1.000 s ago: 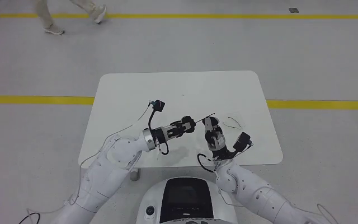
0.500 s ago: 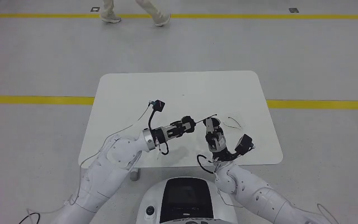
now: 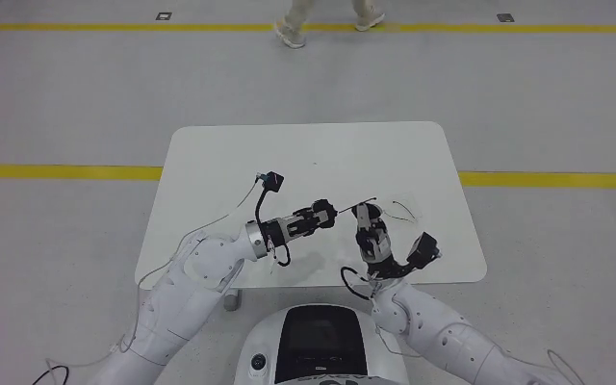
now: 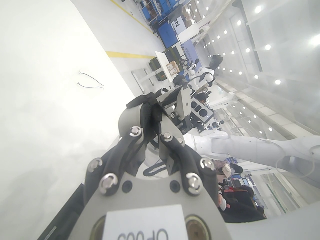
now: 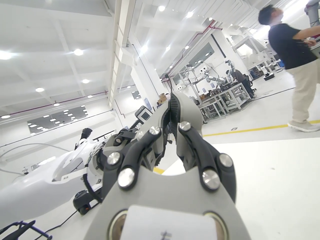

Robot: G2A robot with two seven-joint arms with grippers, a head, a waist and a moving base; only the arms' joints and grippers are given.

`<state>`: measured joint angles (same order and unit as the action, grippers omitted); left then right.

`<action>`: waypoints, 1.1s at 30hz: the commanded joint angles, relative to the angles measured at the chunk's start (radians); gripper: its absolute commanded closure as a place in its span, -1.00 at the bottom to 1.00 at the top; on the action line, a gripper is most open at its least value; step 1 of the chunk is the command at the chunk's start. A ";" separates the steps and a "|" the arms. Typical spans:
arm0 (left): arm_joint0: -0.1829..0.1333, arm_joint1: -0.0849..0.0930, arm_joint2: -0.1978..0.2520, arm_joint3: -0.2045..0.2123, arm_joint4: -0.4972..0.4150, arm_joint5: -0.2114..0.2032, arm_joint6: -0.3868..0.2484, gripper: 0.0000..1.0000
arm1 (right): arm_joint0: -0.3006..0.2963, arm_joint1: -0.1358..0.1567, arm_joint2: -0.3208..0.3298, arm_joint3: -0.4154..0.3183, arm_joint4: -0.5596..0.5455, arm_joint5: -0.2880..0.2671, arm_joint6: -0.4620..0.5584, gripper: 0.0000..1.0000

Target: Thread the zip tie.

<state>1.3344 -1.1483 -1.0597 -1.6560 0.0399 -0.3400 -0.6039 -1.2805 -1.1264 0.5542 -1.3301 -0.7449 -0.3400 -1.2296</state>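
The thin black plastic zip tie is held above the white counter near its middle. Its long axis runs left to right, and the free end points to the robot's right. The left gripper has its fingers shut just off one end. The right gripper has its fingers pressed together on the zip tie farther along. A thin dark curved strip lies on the counter nearby.

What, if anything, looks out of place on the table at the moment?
Little stands out. A thin loose strand lies curled on the table near the right gripper, apart from the zip tie held in it. Nothing looks spilled or damaged.
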 commanded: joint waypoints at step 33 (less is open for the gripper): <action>0.025 0.015 0.012 -0.049 0.012 0.000 -0.015 1.00 | -0.101 0.050 0.097 -0.045 -0.162 0.000 -0.066 1.00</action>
<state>1.3621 -1.1342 -1.0486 -1.7044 0.0539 -0.3400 -0.6094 -1.3790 -1.0793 0.6510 -1.3735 -0.9035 -0.3400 -1.2922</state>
